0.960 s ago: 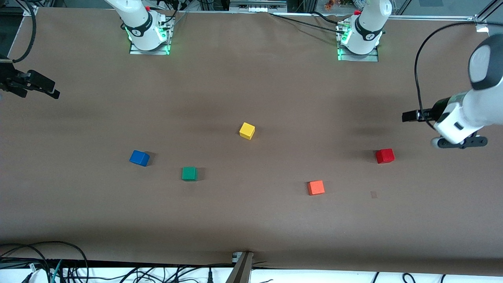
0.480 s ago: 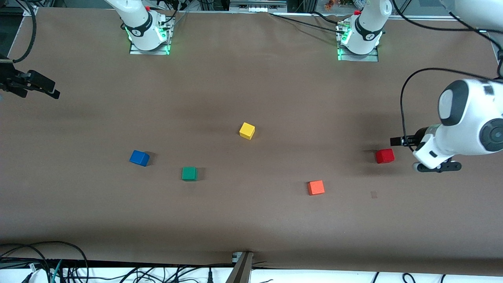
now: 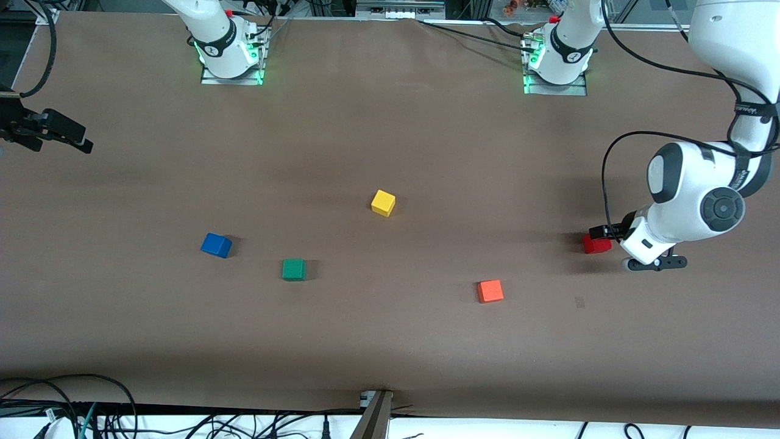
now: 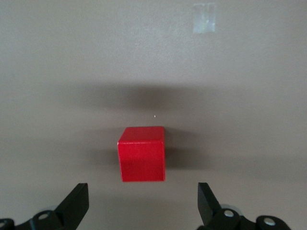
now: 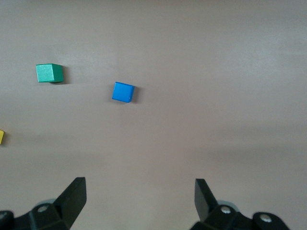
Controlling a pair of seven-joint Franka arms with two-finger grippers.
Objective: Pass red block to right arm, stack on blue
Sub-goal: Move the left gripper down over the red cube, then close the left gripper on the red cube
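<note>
- Left pincer [image 3: 600, 231]: low over the red block at the left arm's end of the desk [image 3: 390, 152]; fingers spread wide, holding nothing. In the left wrist view both dark fingertips [image 4: 76, 203] stand well apart with the block ahead of the gap, touching neither.
- Red block [image 3: 596, 245]: resting flat on the desk, directly under the left pincer's tips and partly covered by them in the front view; in the left wrist view [image 4: 142, 154] it sits centred between the finger lines.
- Right pincer [image 3: 72, 139]: waiting over the desk edge at the right arm's end, wide open and empty; its two fingertips [image 5: 72, 196] show far apart in the right wrist view.
- Blue cube [image 3: 216, 245]: on the desk, well apart from the right pincer, toward the desk's middle; seen ahead of that pincer [image 5: 123, 92].
- Green cube [image 3: 294, 269]: near the blue cube, farther from the right pincer [image 5: 49, 73].
- Yellow cube [image 3: 383, 202]: mid-desk, well apart from both pincers.
- Orange cube [image 3: 490, 291]: near the red block, toward the middle from the left pincer.
</note>
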